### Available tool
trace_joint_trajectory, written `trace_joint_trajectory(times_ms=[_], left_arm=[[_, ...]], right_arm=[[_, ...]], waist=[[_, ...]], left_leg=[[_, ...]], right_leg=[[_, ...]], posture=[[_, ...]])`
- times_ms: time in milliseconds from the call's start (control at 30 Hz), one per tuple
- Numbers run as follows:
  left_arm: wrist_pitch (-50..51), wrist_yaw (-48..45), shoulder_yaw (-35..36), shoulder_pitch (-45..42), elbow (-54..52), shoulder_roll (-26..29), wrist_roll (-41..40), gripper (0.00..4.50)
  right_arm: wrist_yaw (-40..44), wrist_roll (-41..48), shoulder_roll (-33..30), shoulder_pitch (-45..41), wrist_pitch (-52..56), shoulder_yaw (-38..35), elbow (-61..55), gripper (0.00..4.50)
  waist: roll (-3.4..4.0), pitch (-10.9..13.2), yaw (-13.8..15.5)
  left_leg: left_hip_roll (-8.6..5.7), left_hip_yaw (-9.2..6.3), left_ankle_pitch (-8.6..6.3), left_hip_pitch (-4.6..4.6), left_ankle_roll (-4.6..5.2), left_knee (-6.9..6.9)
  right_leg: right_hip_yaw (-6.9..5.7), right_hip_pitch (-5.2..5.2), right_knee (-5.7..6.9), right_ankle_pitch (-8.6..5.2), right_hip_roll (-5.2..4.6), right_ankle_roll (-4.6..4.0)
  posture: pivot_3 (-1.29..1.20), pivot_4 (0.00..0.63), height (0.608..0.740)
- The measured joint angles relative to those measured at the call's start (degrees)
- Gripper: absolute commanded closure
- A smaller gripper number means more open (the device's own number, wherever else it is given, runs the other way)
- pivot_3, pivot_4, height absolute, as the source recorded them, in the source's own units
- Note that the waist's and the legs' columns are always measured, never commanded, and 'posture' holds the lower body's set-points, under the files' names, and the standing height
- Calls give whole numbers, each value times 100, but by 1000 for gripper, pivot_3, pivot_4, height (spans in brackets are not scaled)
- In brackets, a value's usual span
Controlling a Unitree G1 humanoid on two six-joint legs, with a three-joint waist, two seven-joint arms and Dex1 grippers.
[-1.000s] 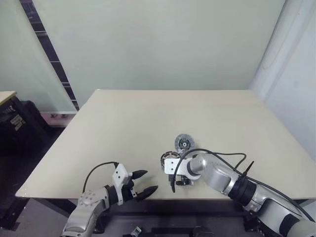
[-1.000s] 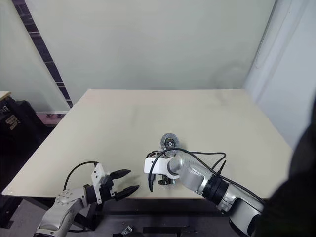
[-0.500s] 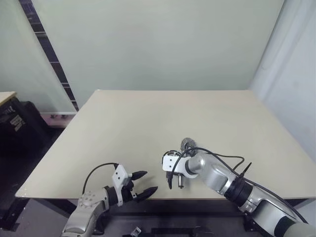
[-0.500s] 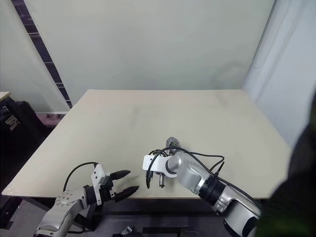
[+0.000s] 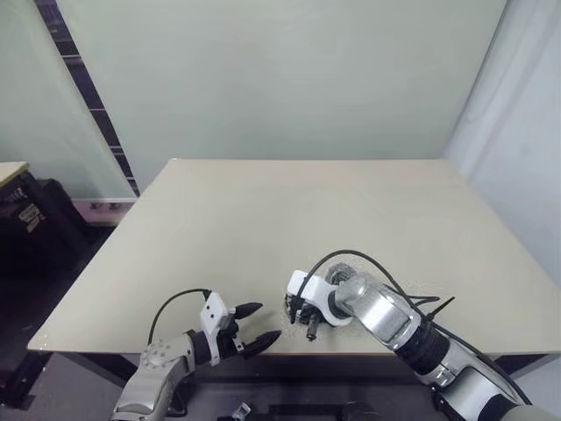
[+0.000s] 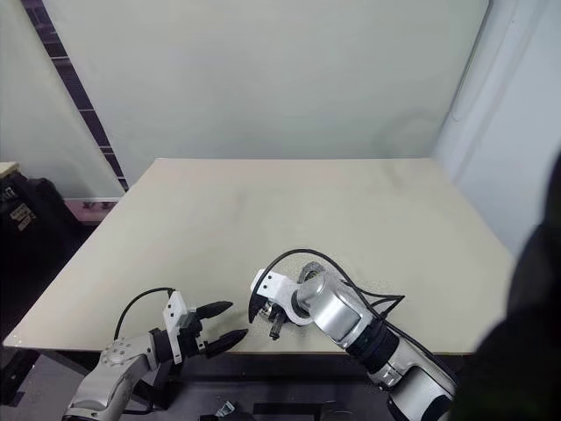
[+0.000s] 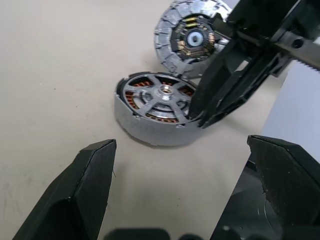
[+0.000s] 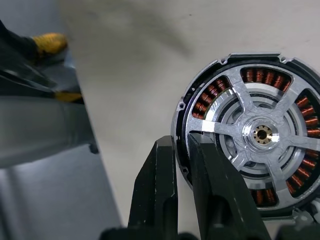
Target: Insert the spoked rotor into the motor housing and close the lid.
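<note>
The spoked rotor point(image 7: 152, 107), a round piece with silver spokes over copper windings, lies on the table near its front edge. My right gripper point(image 8: 182, 142) is shut on the rotor's rim, with one finger outside the rim and one inside a cut-out. The motor housing point(image 7: 192, 37), a grey ring that is dark inside with a bluish centre, sits just behind the rotor and partly behind the right fingers point(image 7: 220, 75). My left gripper point(image 5: 266, 322) stands open at the front edge, pointing at the rotor from a short way off. The lid is hidden.
The beige table point(image 5: 263, 219) stretches far back to a pale wall. The rotor and housing sit close to the table's front edge point(image 5: 175, 349). A black cable point(image 5: 351, 256) loops over my right wrist.
My right gripper has shut on the rotor's rim. Its wrist has rolled and drawn back a little toward the front edge. The left arm has kept still.
</note>
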Motion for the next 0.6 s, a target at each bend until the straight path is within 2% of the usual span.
trace_joint_trajectory(times_ms=[167, 600], left_arm=[[-6, -2, -14, -20, 1, -35, 4, 0], [-7, -35, -16, -34, 2, -35, 12, 0]], right_arm=[[-348, 151, 173, 152, 0, -159, 24, 4434], [-389, 424, -75, 153, -95, 80, -176, 7]], waist=[[0, 0, 0], [0, 0, -1]], left_leg=[[0, 0, 0, 0, 0, -1], [0, 1, 0, 2, 0, 3]], right_leg=[[0, -1, 0, 0, 0, 0], [0, 2, 2, 0, 0, -1]], posture=[[0, 0, 740], [0, 0, 740]])
